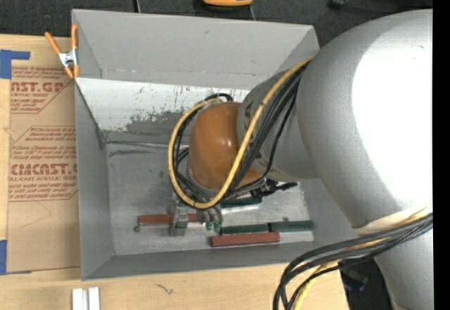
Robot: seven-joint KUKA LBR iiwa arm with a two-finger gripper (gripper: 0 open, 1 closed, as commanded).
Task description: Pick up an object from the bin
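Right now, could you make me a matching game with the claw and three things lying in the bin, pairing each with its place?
1 claw
2 thin red-brown stick
3 dark green bar
4 broad red-brown bar

A farthest left of the three things
B reaching farthest right
C lowest in view
D at the thin stick's right end

Pairs: 1-D, 2-A, 3-B, 4-C

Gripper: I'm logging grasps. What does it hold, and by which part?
Cannot tell. The gripper sits at the right end of a red bar, but no grip on it shows.
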